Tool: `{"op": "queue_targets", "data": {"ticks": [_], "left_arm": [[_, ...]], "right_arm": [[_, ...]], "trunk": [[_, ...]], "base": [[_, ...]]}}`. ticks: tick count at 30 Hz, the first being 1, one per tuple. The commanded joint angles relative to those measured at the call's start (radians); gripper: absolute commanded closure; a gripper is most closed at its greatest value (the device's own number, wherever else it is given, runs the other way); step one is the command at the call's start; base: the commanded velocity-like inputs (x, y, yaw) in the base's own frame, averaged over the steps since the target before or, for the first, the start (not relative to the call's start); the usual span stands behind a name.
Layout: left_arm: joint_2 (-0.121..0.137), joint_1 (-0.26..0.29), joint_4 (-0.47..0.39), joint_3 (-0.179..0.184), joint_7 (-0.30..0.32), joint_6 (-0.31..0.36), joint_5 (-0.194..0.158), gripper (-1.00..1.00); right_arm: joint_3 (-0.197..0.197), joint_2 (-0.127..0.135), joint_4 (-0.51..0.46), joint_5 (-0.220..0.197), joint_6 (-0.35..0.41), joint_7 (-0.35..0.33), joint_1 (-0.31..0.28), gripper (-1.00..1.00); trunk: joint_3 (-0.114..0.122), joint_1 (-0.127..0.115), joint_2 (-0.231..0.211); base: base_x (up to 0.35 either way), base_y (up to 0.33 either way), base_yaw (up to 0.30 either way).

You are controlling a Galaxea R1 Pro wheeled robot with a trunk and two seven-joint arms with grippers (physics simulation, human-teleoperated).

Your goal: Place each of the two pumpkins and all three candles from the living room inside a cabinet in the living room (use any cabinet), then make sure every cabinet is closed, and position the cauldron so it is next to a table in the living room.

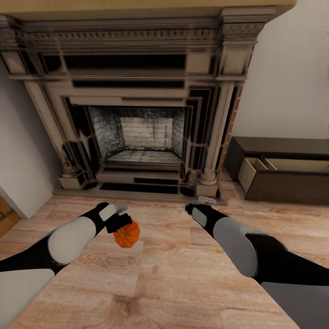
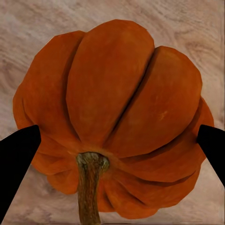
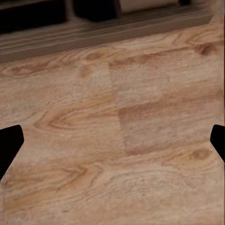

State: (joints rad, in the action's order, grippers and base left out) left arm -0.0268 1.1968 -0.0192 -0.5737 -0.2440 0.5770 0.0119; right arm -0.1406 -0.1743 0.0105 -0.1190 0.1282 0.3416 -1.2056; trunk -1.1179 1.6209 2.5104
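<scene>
An orange ribbed pumpkin [image 1: 127, 234] hangs above the wood-plank floor, and my left gripper [image 1: 120, 223] is shut on it. In the left wrist view the pumpkin [image 2: 112, 93] sits between the two black fingertips [image 2: 21, 150], its brown stem pointing toward the bottom edge. My right gripper [image 1: 188, 209] is open and holds nothing; the right wrist view shows bare floor between its fingers [image 3: 9, 140]. The dark-brown cabinet [image 1: 292, 185] stands at the right with a drawer [image 1: 256, 168] pulled open, its tan inside showing. The candles, cauldron and table are out of view.
An ornate grey-black fireplace [image 1: 137, 114] fills the wall straight ahead, with a raised hearth step [image 1: 137, 187]. The small grey thing [image 1: 205, 199] by its right column is part of my right gripper. A white wall corner [image 1: 18, 183] juts in at the left.
</scene>
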Motion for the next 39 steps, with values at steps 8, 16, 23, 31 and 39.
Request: {"op": "queue_targets", "data": {"ticks": [8, 16, 23, 31, 39], "left_arm": [[-0.023, -0.055, -0.002, -0.008, 0.000, -0.110, 0.002, 1.00], [-0.035, -0.107, -0.002, -0.008, -0.002, -0.138, 0.001, 1.00], [-0.040, -0.144, -0.002, -0.008, 0.006, -0.165, 0.002, 1.00], [-0.072, -0.202, -0.002, -0.008, 0.029, -0.257, 0.002, 1.00], [-0.077, -0.256, -0.002, -0.006, 0.048, -0.324, 0.005, 1.00]], "right_arm": [[0.012, 0.000, 0.001, 0.146, -0.118, 0.005, 0.051, -1.00], [0.013, 0.000, 0.003, 0.183, -0.125, 0.006, 0.074, -1.00], [0.013, 0.000, 0.004, 0.185, -0.124, 0.005, 0.083, -1.00], [0.013, 0.000, 0.005, 0.185, -0.120, 0.005, 0.099, -1.00], [0.013, 0.000, 0.009, 0.185, -0.119, 0.005, 0.105, -1.00]], "trunk": [[0.030, -0.004, -0.002], [0.063, -0.007, -0.003], [0.093, -0.011, -0.005], [0.127, -0.014, -0.007], [0.158, -0.018, -0.009]], "base": [[0.000, 0.000, 0.000], [0.000, 0.000, -0.159], [0.000, 0.000, -0.246], [0.000, 0.000, -0.155], [0.000, 0.000, -0.005]]}}
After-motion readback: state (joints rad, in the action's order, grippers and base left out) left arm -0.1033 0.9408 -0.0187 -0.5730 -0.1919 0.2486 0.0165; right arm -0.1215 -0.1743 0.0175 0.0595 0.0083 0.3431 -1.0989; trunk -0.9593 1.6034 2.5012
